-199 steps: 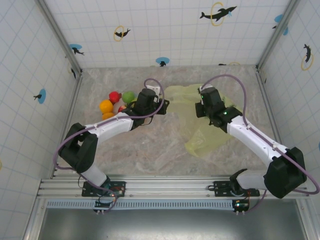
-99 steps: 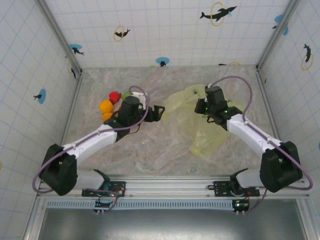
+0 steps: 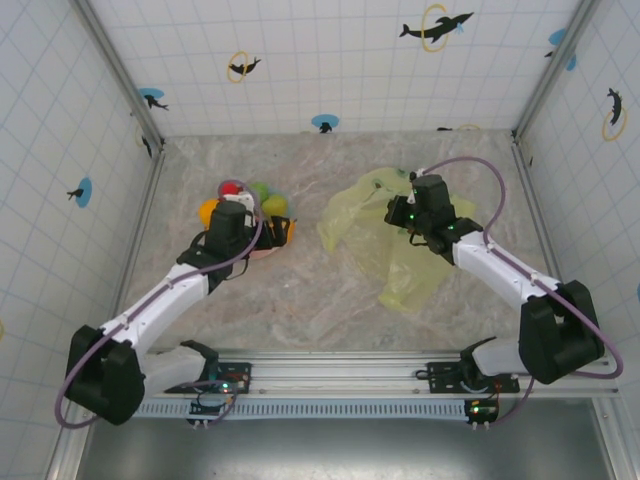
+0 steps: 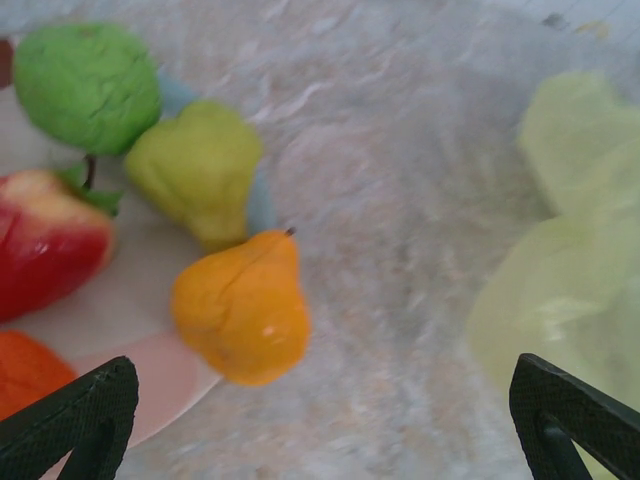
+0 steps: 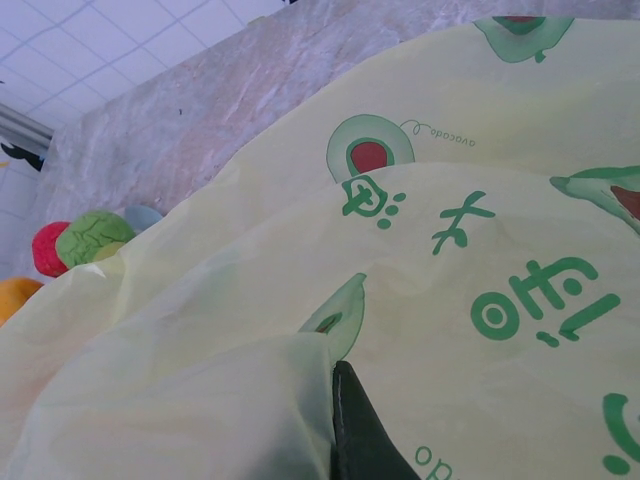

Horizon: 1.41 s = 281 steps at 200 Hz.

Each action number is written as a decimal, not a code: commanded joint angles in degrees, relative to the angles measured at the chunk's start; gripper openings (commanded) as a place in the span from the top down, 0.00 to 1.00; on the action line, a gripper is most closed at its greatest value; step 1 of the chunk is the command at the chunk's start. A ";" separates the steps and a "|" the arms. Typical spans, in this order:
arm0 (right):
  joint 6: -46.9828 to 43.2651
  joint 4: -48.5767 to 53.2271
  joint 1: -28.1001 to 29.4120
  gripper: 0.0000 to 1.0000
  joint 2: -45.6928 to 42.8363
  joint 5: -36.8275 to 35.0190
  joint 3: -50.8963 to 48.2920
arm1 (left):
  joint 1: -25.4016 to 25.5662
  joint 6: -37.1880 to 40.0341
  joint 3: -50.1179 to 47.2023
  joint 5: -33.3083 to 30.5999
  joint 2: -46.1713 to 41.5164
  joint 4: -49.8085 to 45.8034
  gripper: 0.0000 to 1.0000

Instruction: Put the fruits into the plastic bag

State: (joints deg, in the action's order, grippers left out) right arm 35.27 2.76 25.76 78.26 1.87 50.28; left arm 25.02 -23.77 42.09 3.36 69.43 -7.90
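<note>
White tiled walls (image 3: 330,70) with dolphin stickers (image 3: 436,27) enclose a grey marbled tabletop (image 3: 300,290), evenly lit.

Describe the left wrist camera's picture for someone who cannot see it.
An orange toy pear lies at the rim of a pink-white plate, beside a yellow-green pear, a green fruit and a red apple. The left gripper is open, fingertips at the bottom corners, and a yellow-green plastic bag lies on the table to the right.

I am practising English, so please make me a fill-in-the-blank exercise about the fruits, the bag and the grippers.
The left gripper hangs over the fruits with jaws ____.
The right gripper grips the plastic bag, whose letters are ____.
The pear nearest the bag is coloured ____.
Missing words: open, green, orange.
</note>
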 commanded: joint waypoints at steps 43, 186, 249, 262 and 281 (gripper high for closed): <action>-2.75 -0.30 -1.08 1.00 0.47 1.41 0.40 | -0.14 7.86 9.52 -4.66 15.60 -6.25 0.02; -2.92 -0.60 -2.09 1.00 -0.12 2.66 -1.07 | -0.13 8.82 13.40 -1.59 29.00 -2.61 0.24; -2.66 -0.39 -2.03 1.00 -0.43 2.16 -1.72 | -0.11 6.41 11.41 -1.33 26.21 -0.62 0.40; -2.49 -0.40 -1.97 1.00 -0.39 2.08 -1.62 | -0.13 6.05 10.56 -1.44 24.61 -0.40 0.42; -2.40 -0.22 -2.00 1.00 -0.32 1.97 -1.33 | -0.11 4.97 8.30 -0.99 20.53 -0.32 0.44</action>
State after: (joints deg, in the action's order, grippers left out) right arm 32.60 2.87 23.90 78.37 4.34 49.71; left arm 25.02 -16.91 52.80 1.50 95.53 -8.75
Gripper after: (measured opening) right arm 0.049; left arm 0.657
